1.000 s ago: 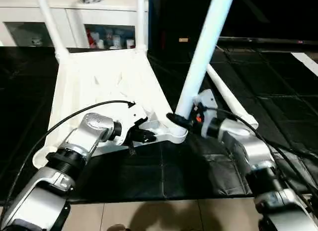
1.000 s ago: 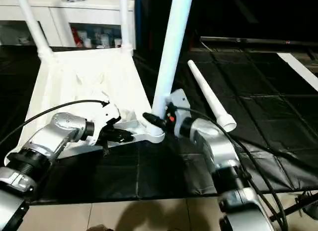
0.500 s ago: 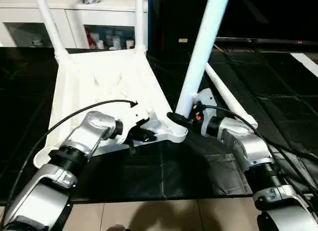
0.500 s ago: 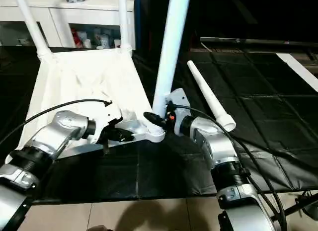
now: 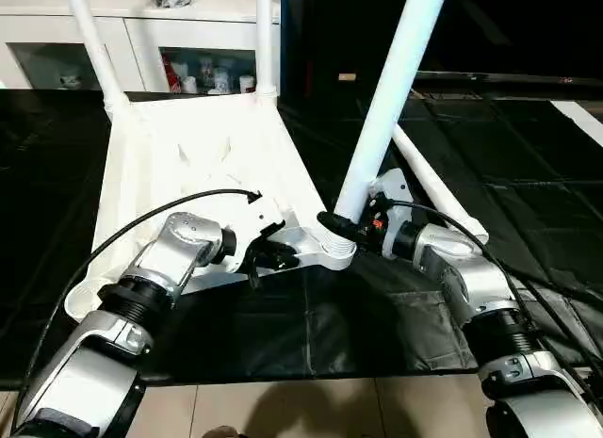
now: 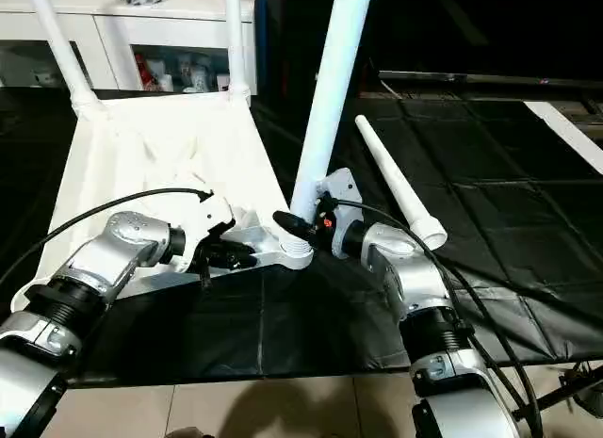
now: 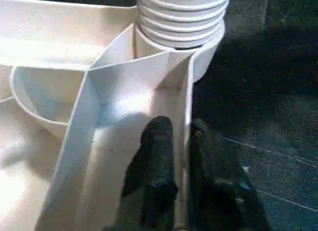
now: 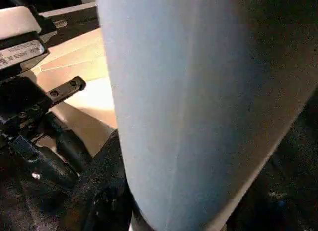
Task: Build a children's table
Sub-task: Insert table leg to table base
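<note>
The children's table (image 5: pixel 198 155) lies upside down on a black mat, ribbed underside up, with two white legs (image 5: pixel 89 42) (image 5: pixel 266 38) upright at its far corners. A third leg (image 5: pixel 391 89) stands tilted in the near right corner socket (image 5: pixel 332 254). My right gripper (image 5: pixel 337 226) is shut on this leg's base, which looms close in the right wrist view (image 8: pixel 198 107). My left gripper (image 5: pixel 273 257) is shut on the table's frame wall just left of that socket, with black fingers (image 7: pixel 158 156) either side of the wall. The fourth leg (image 6: pixel 396 188) lies loose on the mat to the right.
A white glass-door cabinet (image 5: pixel 38 28) stands behind the table. The black mat (image 5: pixel 311 334) ends at a tiled floor (image 5: pixel 283 410) close to me. Black cables run along both forearms.
The top of the leg held in my right gripper has leaned slightly to the right. My left gripper keeps its hold on the frame wall.
</note>
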{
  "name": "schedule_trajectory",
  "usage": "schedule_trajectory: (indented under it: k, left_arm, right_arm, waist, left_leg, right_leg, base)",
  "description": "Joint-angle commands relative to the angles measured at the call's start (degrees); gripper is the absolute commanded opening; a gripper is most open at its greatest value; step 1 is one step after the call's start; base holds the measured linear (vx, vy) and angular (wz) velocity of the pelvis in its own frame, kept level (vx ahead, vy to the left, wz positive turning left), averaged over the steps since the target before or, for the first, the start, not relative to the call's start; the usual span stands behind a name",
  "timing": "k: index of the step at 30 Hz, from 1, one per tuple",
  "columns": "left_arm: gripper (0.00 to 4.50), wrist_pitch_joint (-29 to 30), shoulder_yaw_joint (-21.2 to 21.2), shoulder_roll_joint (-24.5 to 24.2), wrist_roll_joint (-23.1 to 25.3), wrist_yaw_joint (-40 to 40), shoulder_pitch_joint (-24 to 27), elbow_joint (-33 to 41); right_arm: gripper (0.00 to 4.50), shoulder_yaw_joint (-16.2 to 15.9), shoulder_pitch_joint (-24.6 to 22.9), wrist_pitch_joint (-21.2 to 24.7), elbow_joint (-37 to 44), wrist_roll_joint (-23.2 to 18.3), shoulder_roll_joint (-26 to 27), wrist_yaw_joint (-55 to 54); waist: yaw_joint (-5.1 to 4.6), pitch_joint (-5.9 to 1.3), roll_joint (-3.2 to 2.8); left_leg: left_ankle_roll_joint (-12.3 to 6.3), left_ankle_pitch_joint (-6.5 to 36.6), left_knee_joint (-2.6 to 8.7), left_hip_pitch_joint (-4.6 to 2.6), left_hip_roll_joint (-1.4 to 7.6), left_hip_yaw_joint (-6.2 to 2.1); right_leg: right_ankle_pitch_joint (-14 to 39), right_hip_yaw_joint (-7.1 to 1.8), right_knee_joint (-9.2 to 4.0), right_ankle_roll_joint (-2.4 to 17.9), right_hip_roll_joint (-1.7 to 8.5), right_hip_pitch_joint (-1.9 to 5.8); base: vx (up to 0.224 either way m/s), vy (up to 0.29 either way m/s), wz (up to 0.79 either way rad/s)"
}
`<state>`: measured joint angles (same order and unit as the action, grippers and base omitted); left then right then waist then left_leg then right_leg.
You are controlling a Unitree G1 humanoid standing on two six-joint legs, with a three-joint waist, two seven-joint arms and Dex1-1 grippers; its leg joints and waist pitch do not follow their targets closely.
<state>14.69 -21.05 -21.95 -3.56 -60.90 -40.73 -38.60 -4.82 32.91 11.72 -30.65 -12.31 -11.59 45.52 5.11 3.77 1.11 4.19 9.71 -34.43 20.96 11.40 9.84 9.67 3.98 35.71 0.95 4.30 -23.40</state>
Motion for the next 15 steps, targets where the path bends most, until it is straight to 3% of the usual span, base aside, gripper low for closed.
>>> schedule_trajectory:
  k: [1,2,15]
  left_arm:
    - [0.33,0.1,1.2,-0.2,1.1,1.0,-1.0,-0.4]
    - [0.1,0.3,1.3,-0.2,1.0,0.8,-0.9,-0.3]
    - [0.0,0.2,-0.7,-1.2,2.4,-2.2,0.0,1.9]
  right_arm:
    - [1.91,-0.6,-0.7,0.1,-1.2,0.4,0.3,1.1]
    - [1.91,-0.7,-0.7,-0.1,-1.4,0.6,0.2,1.2]
    - [1.91,-3.0,2.2,0.1,-5.4,2.9,-0.5,3.7]
  waist:
    - [0.15,-3.99,-0.31]
    - [0.16,-4.01,-0.29]
    - [-0.04,-4.05,-0.11]
  left_leg:
    - [1.18,17.7,4.62,-0.73,1.51,-0.58]
    - [1.16,17.6,4.62,-0.7,1.51,-0.58]
    - [0.76,16.5,4.71,-0.52,1.62,-0.55]
  right_leg:
    - [22.1,-2.66,-5.4,9.5,4.05,2.61]
    - [22.1,-2.66,-5.4,9.4,4.06,2.62]
    - [19.9,-2.7,-5.15,10.5,4.11,2.79]
  base:
    - [0.0,0.0,0.0]
    - [0.0,0.0,0.0]
    - [0.0,0.0,0.0]
